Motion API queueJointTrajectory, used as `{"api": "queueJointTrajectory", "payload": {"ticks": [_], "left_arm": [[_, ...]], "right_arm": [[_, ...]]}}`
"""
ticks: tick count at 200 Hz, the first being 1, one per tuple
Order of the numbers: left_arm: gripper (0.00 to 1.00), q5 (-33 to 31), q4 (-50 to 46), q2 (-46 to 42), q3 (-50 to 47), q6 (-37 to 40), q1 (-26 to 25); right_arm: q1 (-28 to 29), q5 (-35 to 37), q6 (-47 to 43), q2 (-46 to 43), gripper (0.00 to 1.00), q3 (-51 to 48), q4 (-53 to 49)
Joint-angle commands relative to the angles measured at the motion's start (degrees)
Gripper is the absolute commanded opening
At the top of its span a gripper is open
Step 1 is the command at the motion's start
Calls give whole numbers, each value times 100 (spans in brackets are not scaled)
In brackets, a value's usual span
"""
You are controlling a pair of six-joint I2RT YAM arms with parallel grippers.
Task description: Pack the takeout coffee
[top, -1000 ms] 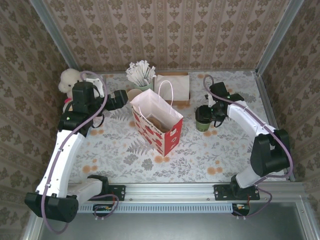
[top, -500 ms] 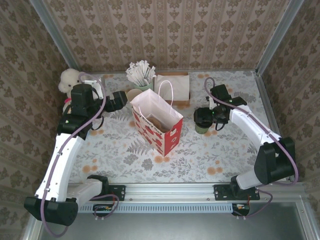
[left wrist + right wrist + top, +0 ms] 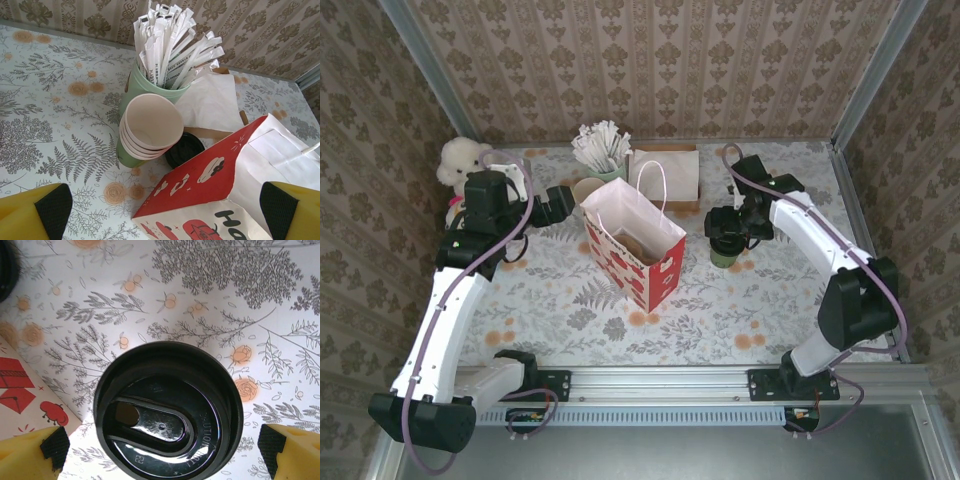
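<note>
We're looking into a robotics test cell that's posing as a little café counter. Damask wallpaper panels are closing in three sides, and bare aluminium posts are framing them at the corners. A left arm and a right arm are sitting bolted to a metal rail at the near edge. A floral tablecloth is carrying café props: a red-and-white paper bag, a stack of paper cups, a holder of wrapped sticks, a lidded takeout coffee. A plush toy is sitting in the corner.

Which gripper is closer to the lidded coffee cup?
Right. The right gripper hovers directly over the coffee cup; the left gripper sits across the paper bag, by stacked cups.
</note>
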Motion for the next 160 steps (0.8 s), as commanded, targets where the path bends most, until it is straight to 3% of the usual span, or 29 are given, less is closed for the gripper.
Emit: {"api": "queueJointTrajectory", "payload": {"ticks": [1,106,160], "left_arm": [[100,-123,-9,-126,-58,-37,38],[100,-187,-45,-92,-80,-39,39],[100,-189,-41,-82,-84,-42,38]], "right_arm": [[80,263,-30,182,100,311,-556],[278,643,-22,674,100,722,-1015],[305,438,-33,710,100,718,-958]]}}
